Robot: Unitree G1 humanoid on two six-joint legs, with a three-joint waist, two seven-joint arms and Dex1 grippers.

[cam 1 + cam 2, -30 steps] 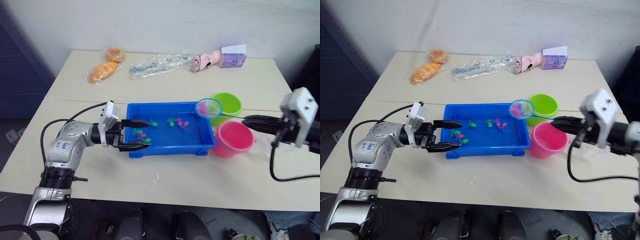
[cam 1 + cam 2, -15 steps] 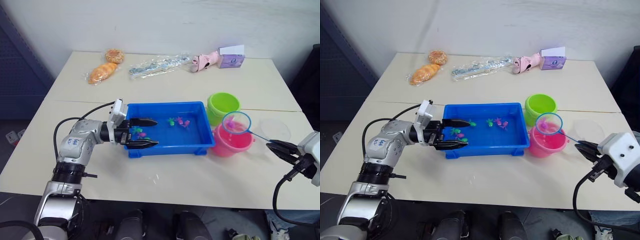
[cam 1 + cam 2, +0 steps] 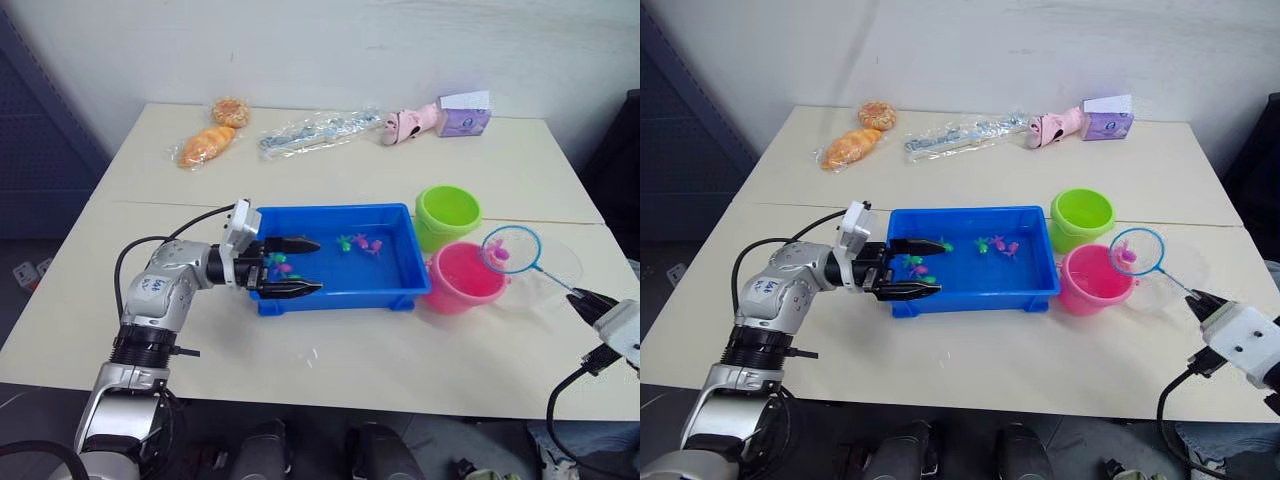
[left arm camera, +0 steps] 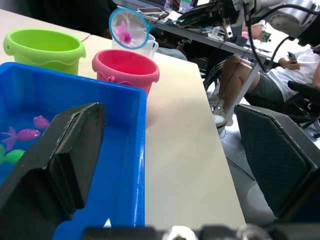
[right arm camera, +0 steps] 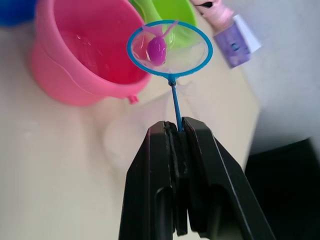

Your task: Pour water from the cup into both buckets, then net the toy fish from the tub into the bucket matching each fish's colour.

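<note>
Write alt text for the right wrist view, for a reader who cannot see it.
The right gripper is shut on the net handle, holding the hoop with a pink fish in its mesh. Behind the hoop are the pink bucket and the green bucket.

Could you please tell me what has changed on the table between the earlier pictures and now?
The right gripper, still shut on the net, carried it with a pink fish from over the tub's far right corner, across the pink bucket, to above the cup. The left gripper slid slightly further over the tub, still open. The buckets, tub and cup stayed put.
</note>
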